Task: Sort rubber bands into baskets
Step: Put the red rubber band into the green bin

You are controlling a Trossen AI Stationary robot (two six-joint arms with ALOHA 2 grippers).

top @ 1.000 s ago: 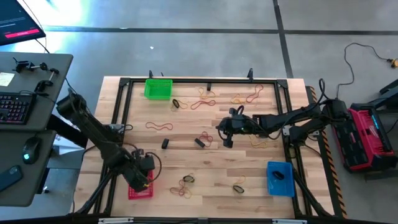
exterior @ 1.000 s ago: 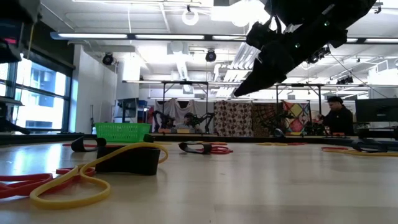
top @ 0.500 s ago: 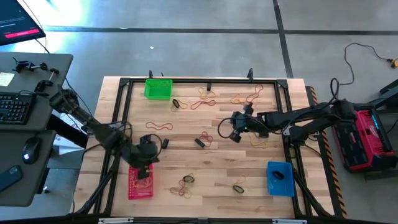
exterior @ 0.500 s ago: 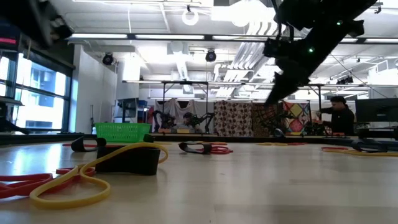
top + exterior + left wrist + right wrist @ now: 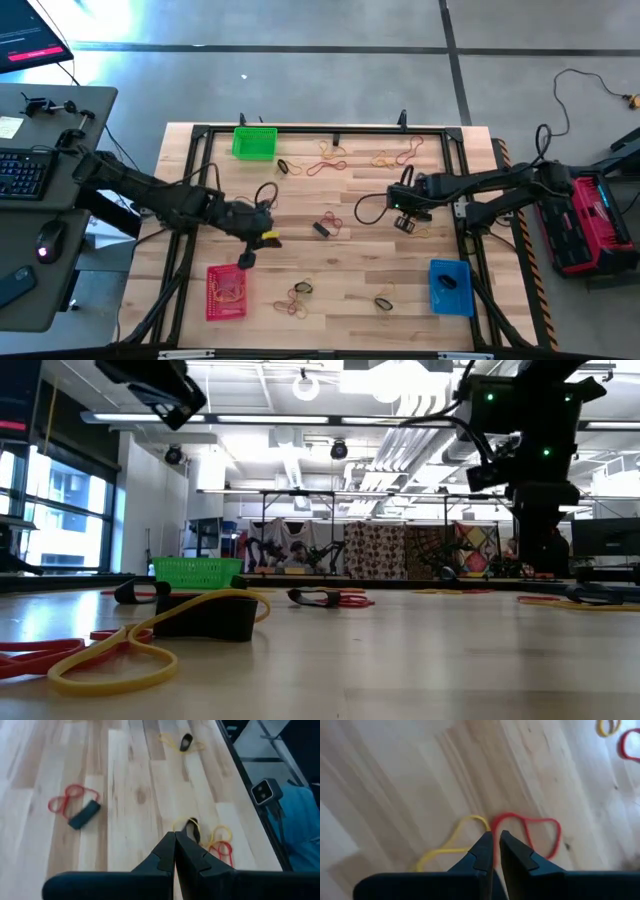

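**Both grippers near-closed over the wood table**

We see three mesh plastic baskets on the slatted wood table (image 5: 340,262): green basket (image 5: 254,141) upper left, red basket (image 5: 226,292) lower left, blue basket (image 5: 449,286) lower right. Thin looped bands (image 5: 325,160) lie scattered, red, yellow and black. Left gripper (image 5: 249,256), arm stretched low from frame left, is clenched empty over the table beyond the red basket. Right gripper (image 5: 401,220), arm reaching in from frame right, has jaws barely parted over a red band (image 5: 535,832) and yellow band (image 5: 451,845), holding nothing.
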